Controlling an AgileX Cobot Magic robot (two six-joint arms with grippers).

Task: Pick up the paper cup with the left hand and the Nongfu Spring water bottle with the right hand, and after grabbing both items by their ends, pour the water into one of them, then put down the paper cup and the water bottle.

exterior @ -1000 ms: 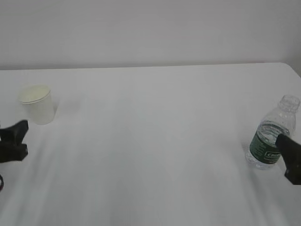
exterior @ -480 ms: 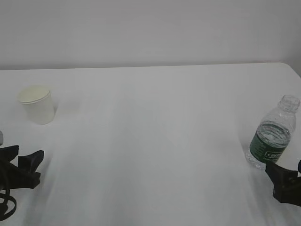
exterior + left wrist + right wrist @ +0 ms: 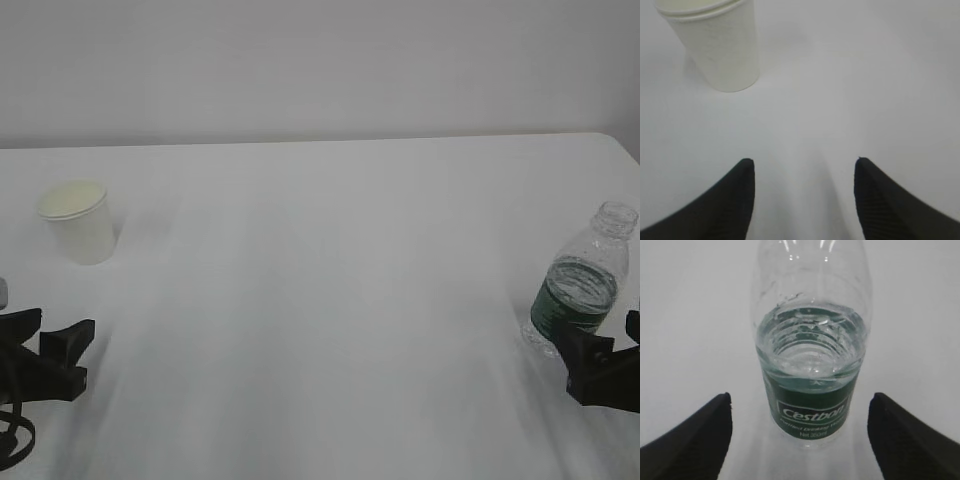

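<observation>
Right hand (image 3: pixel 598 372) has edged up beside the "Cestbon" bottle (image 3: pixel 812 357), fingers apart and empty; left hand (image 3: pixel 801 200) lowered, fingers apart.

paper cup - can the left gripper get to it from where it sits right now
Probably yes: the left gripper is open and empty, the paper cup stands upright ahead, off to its left, with only bare table between.
</observation>
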